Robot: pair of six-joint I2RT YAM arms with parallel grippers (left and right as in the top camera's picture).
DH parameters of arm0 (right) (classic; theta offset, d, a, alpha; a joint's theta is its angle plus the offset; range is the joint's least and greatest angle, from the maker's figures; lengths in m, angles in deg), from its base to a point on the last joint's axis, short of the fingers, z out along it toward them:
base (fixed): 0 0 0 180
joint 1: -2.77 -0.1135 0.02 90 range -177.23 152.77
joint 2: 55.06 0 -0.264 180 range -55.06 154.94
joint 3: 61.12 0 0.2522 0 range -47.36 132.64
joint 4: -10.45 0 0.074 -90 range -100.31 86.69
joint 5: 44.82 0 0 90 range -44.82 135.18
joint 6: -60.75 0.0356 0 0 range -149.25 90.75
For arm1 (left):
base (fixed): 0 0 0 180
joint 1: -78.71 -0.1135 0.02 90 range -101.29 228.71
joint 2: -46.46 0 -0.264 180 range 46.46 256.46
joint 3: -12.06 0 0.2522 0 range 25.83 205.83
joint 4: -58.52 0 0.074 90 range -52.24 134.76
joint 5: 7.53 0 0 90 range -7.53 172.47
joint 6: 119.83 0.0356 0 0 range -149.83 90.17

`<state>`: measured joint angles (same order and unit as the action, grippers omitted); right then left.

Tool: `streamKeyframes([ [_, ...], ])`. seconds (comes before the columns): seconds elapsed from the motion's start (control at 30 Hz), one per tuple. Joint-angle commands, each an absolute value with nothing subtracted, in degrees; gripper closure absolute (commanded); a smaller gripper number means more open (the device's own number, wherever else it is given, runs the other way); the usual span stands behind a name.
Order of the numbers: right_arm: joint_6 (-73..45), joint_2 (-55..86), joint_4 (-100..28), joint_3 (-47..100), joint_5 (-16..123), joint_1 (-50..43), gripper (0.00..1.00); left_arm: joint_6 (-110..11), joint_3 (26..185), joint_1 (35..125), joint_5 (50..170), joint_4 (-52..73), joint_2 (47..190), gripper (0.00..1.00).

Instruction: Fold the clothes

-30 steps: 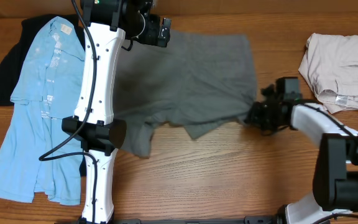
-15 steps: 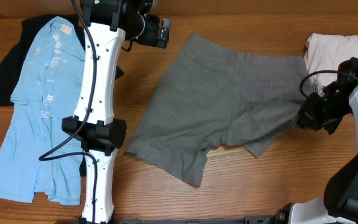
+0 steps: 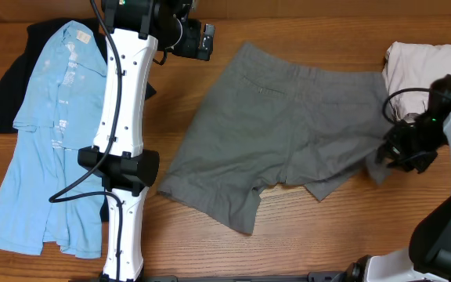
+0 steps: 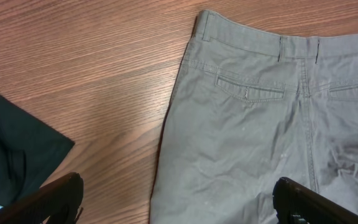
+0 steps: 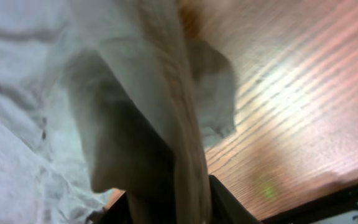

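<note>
- We see the grey-olive shorts (image 3: 288, 133) spread flat on the bench (image 3: 335, 243), back pockets up.
- Our right pincer (image 3: 388, 154) is letting go of the shorts' leg hem, fabric still between its fingers.
- Our left pincer (image 4: 179, 196) gapes wide, empty, above the shorts' waistband corner.

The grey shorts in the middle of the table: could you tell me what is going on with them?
The right claw is letting go of a leg hem of the grey shorts at their right edge. The shorts lie spread out, back pockets up, not yet folded. The left claw hovers open near the waistband, holding nothing. A light blue shirt and a beige garment wait at the sides.
</note>
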<state>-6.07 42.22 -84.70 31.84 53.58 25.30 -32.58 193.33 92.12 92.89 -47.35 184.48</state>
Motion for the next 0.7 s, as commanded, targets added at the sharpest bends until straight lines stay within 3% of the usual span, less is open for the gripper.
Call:
streamKeyframes([
  [0.0, -0.6, 41.0, -84.9, 33.6, 52.2, 29.8, 0.72, -31.1, 193.7, 92.3, 92.6, -46.5, 186.9, 0.00],
  [0.2, -6.0, 41.0, -84.8, 33.6, 54.3, 34.5, 0.80, -28.8, 193.6, 92.8, 93.1, -41.0, 192.7, 0.00],
  [0.3, -13.9, 41.0, -84.9, 33.6, 58.2, 34.0, 0.79, -25.8, 193.6, 93.7, 94.4, -36.5, 196.4, 0.00],
  [0.67, -14.7, 41.0, -83.1, 33.6, 59.0, 27.7, 0.74, -16.1, 193.6, 97.9, 99.0, -25.0, 208.6, 0.01],
])
